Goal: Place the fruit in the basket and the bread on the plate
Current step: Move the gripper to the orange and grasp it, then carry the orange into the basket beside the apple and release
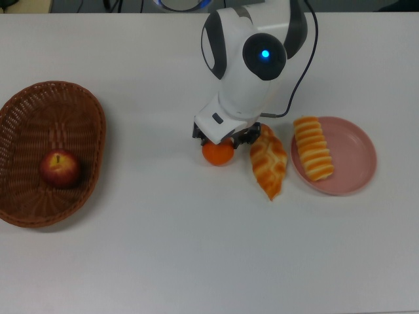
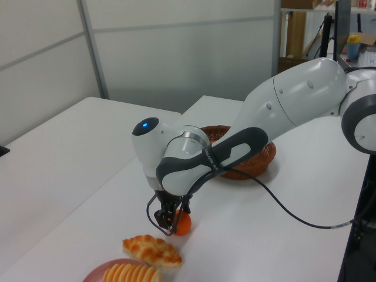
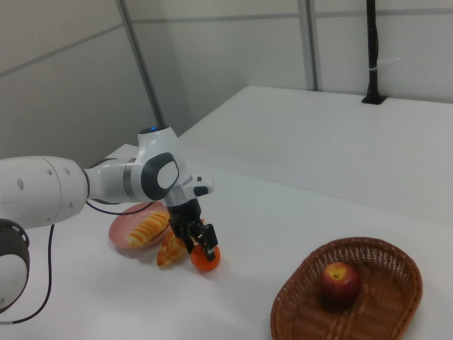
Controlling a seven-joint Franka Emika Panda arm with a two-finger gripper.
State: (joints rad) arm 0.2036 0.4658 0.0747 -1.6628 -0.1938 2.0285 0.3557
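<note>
The orange (image 1: 218,154) sits on the white table just left of the braided pastry (image 1: 268,165) in the top view. My gripper (image 1: 220,144) stands straight over the orange, fingers down either side of it and closing on it (image 3: 205,259). The dark red apple (image 1: 59,168) lies inside the brown wicker basket (image 1: 88,114) at the top view's far left. The ribbed roll (image 1: 313,148) rests on the pink plate (image 1: 359,157) at the top view's right. The pastry lies on the table, touching the plate's left rim.
The arm's white body (image 1: 252,59) reaches in from the top view's upper edge, trailing a black cable (image 2: 282,211). Bare table stretches between the orange and the basket (image 3: 396,312). A black post (image 3: 371,49) stands at the far side in the right view.
</note>
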